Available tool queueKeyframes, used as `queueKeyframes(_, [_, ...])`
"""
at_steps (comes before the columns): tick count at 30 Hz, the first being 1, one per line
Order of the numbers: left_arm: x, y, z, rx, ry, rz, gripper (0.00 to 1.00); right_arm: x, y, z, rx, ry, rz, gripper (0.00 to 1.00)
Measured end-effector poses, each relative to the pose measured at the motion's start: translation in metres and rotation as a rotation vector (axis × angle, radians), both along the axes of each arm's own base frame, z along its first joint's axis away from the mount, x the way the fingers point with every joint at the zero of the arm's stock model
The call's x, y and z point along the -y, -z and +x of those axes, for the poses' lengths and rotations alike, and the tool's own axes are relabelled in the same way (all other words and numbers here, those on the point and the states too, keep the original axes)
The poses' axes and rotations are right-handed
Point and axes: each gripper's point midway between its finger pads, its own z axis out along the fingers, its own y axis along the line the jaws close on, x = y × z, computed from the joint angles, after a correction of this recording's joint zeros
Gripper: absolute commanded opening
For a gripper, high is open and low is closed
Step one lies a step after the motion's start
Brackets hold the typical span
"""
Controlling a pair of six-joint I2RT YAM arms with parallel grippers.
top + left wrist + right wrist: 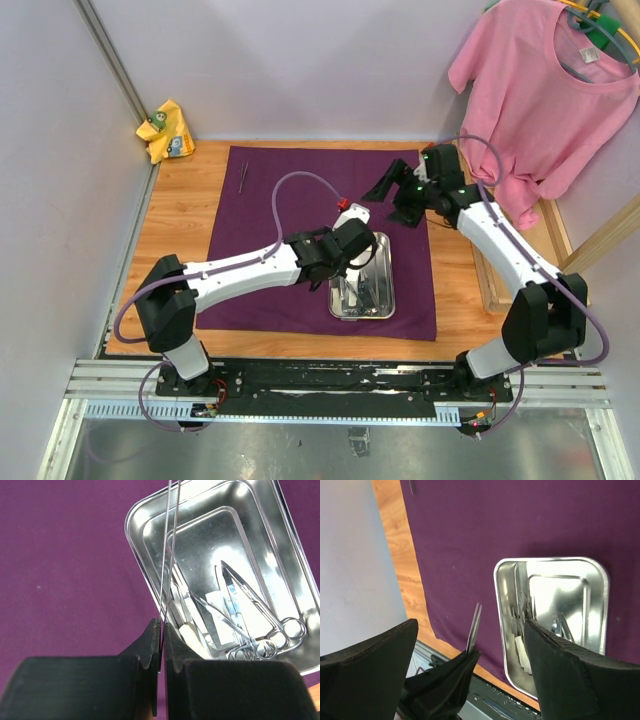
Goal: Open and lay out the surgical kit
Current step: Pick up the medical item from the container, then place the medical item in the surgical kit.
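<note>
the kit lies open. one dark purple cloth (pixel 300 165) is spread flat over the wooden tabletop (pixel 180 220), and one shiny rectangular steel tray (pixel 382 300) sits on the cloth's lower right part, close to its bottom edge.

the left claw (pixel 161 630) is above the tray's left rim, pressed together on one slim metal forceps (pixel 167 555), whose two thin prongs run straight up to the top of the left wrist view. a second forceps (pixel 241 175) lies alone on the cloth near its upper left corner. inside the tray, ring-handled scissors (pixel 260 607) point toward the upper left, their loops bunched at the lower right. several loops overlap there, so i cannot tell how many pairs there are. flat pieces of white gauze (pixel 220 630) lie under and beside them; they overlap too much to count.

the right claw (pixel 395 197) hangs over the cloth's upper right corner, spread wide and holding nothing.

bare cloth stretches left of the tray and above it. a strip of wood shows along the cloth's left edge and a narrower one along its right edge.
</note>
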Motion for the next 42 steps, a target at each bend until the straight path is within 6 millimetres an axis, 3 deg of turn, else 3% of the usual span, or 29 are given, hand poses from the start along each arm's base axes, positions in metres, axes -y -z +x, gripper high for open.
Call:
queueKeyframes(4, [0.000,-0.004,0.004,0.015,-0.012,-0.003,0.00,0.032,-0.022,0.009,0.049,0.061,0.023,0.90])
queueKeyframes(10, [-0.011,0.001,0.021,0.003,-0.059,0.006,0.00,0.052,-0.038,0.006,0.089,0.073,0.028,0.91])
queueKeyframes(13, [-0.038,0.001,0.056,-0.007,-0.147,0.004,0.00,0.055,-0.050,-0.002,0.130,0.063,0.025,0.91])
queueKeyframes(18, [-0.097,-0.012,0.139,0.013,-0.328,-0.041,0.00,0.059,-0.065,-0.025,0.204,0.027,0.017,0.91])
queueKeyframes(22, [-0.139,-0.010,0.194,0.014,-0.418,-0.072,0.00,0.061,-0.056,-0.038,0.209,-0.009,-0.004,0.91])
queueKeyframes(27, [-0.170,0.022,0.246,-0.024,-0.465,-0.074,0.00,0.061,-0.034,-0.047,0.166,-0.046,-0.023,0.91])
queueKeyframes(33, [-0.197,0.063,0.268,-0.105,-0.472,-0.076,0.00,0.059,-0.025,-0.047,0.146,-0.078,-0.027,0.91])
queueKeyframes(38, [-0.221,0.066,0.286,-0.103,-0.487,-0.084,0.00,0.056,-0.014,-0.045,0.120,-0.093,-0.023,0.91])
queueKeyframes(42, [-0.230,0.065,0.296,-0.093,-0.491,-0.088,0.00,0.055,-0.006,-0.041,0.104,-0.096,-0.022,0.91])
